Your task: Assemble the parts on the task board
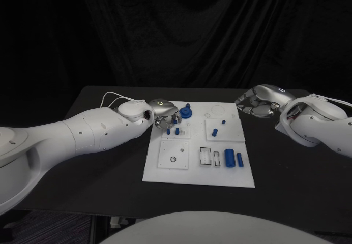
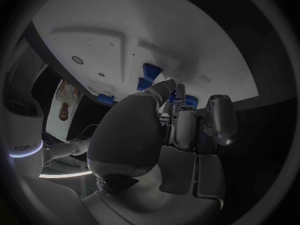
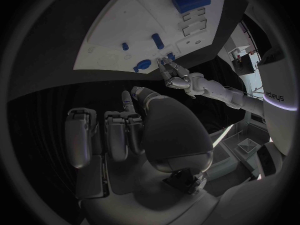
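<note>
Reaching over the task board (image 1: 198, 170), left hand (image 1: 163, 113) fingers (image 1: 174, 120) curled (grip unclear); right hand (image 1: 258, 101) fingers curled, empty.

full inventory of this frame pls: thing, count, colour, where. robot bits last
table: 1, black, under everything.
task board: 1, white, middle of the table.
round-topped part: 1, blue, far left corner of the board, beside the left hand's fingers.
small pegs: 2, blue, standing in the far left block of the board.
small pegs on the far right block: 2, blue, standing.
large cylinder: 1, blue, lying on the near right part of the board.
slim cylinder: 1, blue, just right of the large one.
left hand: silver, at the board's far left corner; whether it holds a part cannot be told.
right hand: silver, fingers curled, holding nothing, off the board's far right corner.
</note>
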